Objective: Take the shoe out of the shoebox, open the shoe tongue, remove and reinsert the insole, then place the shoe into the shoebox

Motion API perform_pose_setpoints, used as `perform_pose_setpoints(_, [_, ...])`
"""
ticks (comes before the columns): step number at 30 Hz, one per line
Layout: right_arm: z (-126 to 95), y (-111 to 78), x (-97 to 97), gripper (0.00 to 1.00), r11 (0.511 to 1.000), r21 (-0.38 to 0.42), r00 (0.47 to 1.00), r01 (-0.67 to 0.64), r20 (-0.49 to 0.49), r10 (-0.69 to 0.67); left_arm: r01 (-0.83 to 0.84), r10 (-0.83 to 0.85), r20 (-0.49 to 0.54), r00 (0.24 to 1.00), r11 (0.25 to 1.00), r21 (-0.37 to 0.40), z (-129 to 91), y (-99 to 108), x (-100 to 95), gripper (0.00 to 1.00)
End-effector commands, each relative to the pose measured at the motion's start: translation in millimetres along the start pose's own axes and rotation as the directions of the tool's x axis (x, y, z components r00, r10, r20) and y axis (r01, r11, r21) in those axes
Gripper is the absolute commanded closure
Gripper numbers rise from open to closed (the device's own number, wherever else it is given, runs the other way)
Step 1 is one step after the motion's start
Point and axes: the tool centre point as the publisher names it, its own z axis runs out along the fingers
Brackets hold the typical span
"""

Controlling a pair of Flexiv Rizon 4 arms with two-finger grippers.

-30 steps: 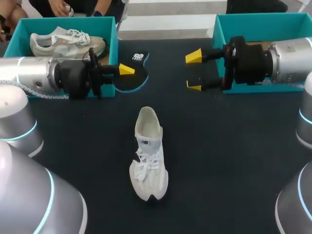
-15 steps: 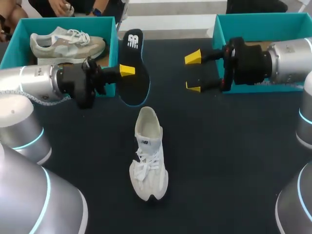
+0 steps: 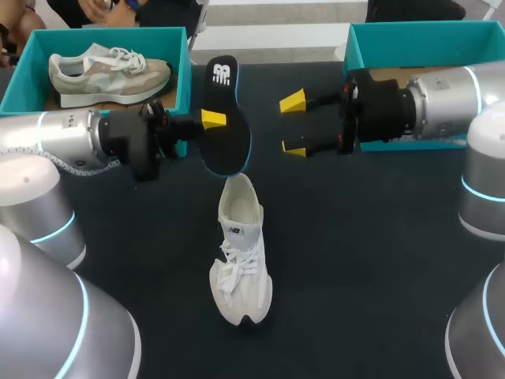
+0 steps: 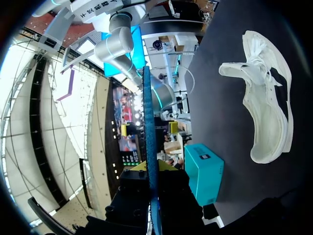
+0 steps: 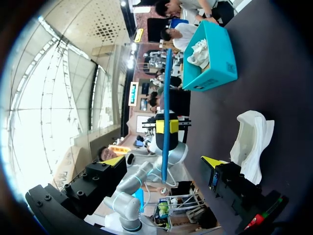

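A white shoe (image 3: 241, 253) lies on the dark table, heel towards the back; it also shows in the left wrist view (image 4: 264, 98) and the right wrist view (image 5: 252, 142). My left gripper (image 3: 211, 120) is shut on a black insole (image 3: 223, 118) with a blue rim, held in the air just behind the shoe's heel. In the left wrist view the insole (image 4: 148, 147) stands edge-on between the fingers of the left gripper (image 4: 152, 169). To the insole's right, my right gripper (image 3: 293, 125) is open and holds nothing. The insole (image 5: 166, 112) is to the left of the right gripper (image 5: 164, 161).
A teal shoebox (image 3: 180, 63) at the back left holds a beige shoe (image 3: 106, 69). A second teal shoebox (image 3: 371, 35) stands at the back right, behind my right arm. The left box (image 5: 212, 63) also shows in the right wrist view.
My left arm has kept the insole nearly in place, turning it a little. My right gripper has moved left towards the insole, still open.
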Motion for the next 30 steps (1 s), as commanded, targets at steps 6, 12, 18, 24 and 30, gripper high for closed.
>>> perform_pose_setpoints(6, [22, 16.0, -10.8, 0.51, 0.999, 0.051, 1.0, 0.001, -0.023, 0.0, -0.012, 0.012, -0.003, 1.0, 1.0, 0.024, 31, 3, 8.9, 1.0])
perform_pose_setpoints(12, [29, 15.8, -14.4, 0.57, 0.998, 0.063, 0.999, 0.003, -0.039, -0.001, -0.023, 0.023, -0.002, 1.0, 1.0, 0.011, 47, 8, 13.3, 1.0])
perform_pose_setpoints(18, [34, 13.6, -16.2, 0.58, 0.998, 0.056, 0.999, 0.003, -0.048, 0.0, -0.032, 0.032, -0.008, 0.999, 0.999, -0.011, 56, 15, 19.3, 1.0])
perform_pose_setpoints(24, [36, 13.4, -17.6, 0.65, 0.999, 0.054, 0.998, 0.0, -0.055, 0.003, -0.044, 0.044, -0.001, 0.999, 0.999, -0.011, 63, 15, 21.6, 1.0])
perform_pose_setpoints(30, [37, 14.1, -18.0, 0.76, 0.998, 0.058, 0.998, -0.001, -0.056, 0.004, -0.037, 0.037, 0.008, 0.999, 0.999, -0.017, 66, 15, 20.5, 1.0])
